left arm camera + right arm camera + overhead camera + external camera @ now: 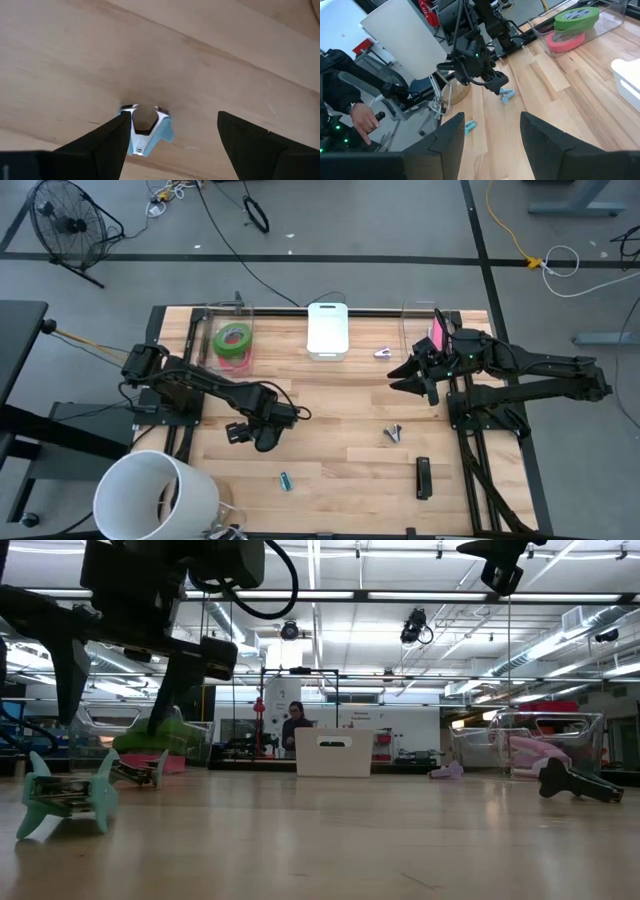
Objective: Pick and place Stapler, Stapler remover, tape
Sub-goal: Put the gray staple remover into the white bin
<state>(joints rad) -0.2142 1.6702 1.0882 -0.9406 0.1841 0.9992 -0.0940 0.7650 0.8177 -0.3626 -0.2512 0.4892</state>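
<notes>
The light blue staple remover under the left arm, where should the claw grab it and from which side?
Grip the light blue staple remover across its blue plastic body, behind the metal jaws, coming straight down from above. It lies flat on the wooden table, and the left claw hangs open over it with one dark finger on either side, so closing should pinch the narrow sides.

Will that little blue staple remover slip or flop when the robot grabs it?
Probably not floppy: the staple remover looks like hard plastic with metal claws. It looks small, so likely light, and may skid on the smooth wooden table if a finger of the open left gripper nudges it. Its hinged halves may squeeze together when pinched.
</notes>
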